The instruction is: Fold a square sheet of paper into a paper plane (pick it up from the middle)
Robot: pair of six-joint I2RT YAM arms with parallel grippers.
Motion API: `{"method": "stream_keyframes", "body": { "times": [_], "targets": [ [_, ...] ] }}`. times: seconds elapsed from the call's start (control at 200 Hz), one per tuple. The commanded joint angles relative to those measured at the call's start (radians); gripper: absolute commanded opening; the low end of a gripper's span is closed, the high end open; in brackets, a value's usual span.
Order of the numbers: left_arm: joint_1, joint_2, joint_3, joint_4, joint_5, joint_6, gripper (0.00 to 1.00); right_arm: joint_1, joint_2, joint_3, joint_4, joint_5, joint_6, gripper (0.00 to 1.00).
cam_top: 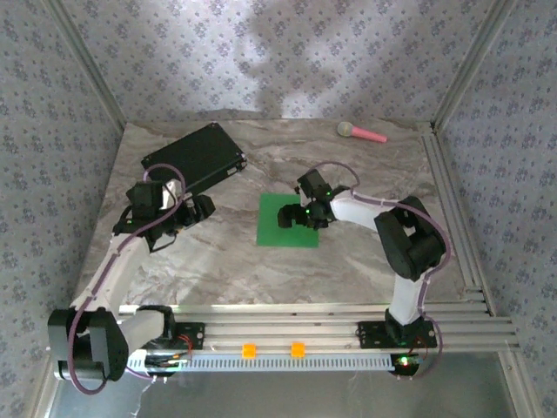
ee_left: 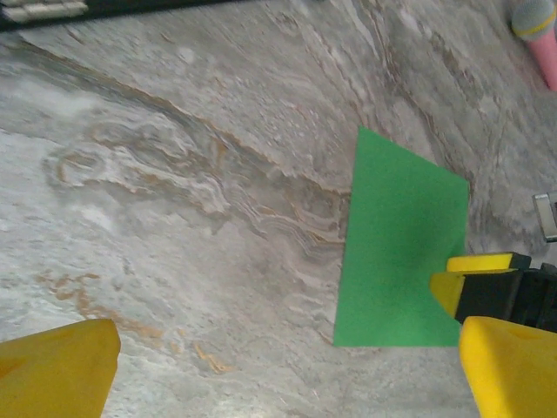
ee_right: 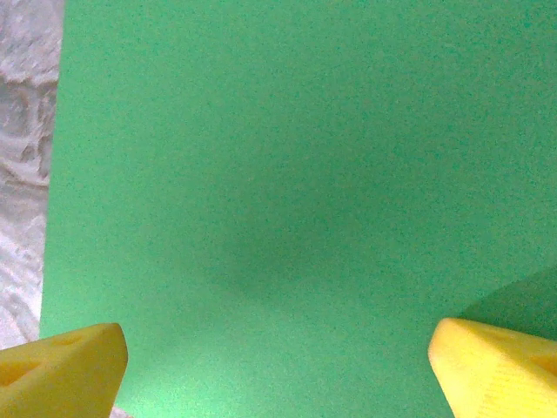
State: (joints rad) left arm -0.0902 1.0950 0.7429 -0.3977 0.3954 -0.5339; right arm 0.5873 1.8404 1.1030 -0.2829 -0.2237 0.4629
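Note:
The square sheet of paper [cam_top: 280, 223] lies flat and unfolded on the marble table, bright green. My right gripper [cam_top: 302, 214] hangs low over its right half, jaws open and nothing between them. In the right wrist view the sheet [ee_right: 296, 174] spreads under the gripper [ee_right: 278, 370], with both yellow fingertips [ee_right: 61, 370] wide apart just above it. My left gripper [cam_top: 197, 209] is open to the left of the sheet, apart from it. From the left wrist view the sheet [ee_left: 396, 235] lies ahead to the right of that gripper [ee_left: 287, 374], with a yellow finger [ee_left: 474, 266] of the right gripper over it.
A black rectangular case [cam_top: 196, 157] lies at the back left, close behind the left gripper. A pink-handled microphone-like toy [cam_top: 361, 132] rests at the back right. Aluminium rails [cam_top: 452, 209] run along the table's right and front edges.

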Motion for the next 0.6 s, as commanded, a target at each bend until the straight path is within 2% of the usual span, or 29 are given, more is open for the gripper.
{"method": "stream_keyframes", "body": {
  "times": [0.0,0.275,0.455,0.595],
  "targets": [
    [-0.051,0.017,0.04,-0.004,-0.019,-0.024,1.0,0.046,0.055,-0.109,-0.067,-0.066,0.083,0.94],
    [-0.184,0.055,0.039,-0.009,-0.069,-0.058,1.0,0.1,-0.05,-0.141,0.069,-0.145,0.178,0.93],
    [-0.241,0.103,0.055,-0.004,-0.08,-0.079,0.98,0.065,-0.175,-0.158,0.156,-0.151,0.245,0.93],
    [-0.282,0.158,0.091,-0.02,-0.116,-0.115,0.95,-0.017,-0.263,-0.226,0.158,-0.084,0.302,0.95]
  ]
}}
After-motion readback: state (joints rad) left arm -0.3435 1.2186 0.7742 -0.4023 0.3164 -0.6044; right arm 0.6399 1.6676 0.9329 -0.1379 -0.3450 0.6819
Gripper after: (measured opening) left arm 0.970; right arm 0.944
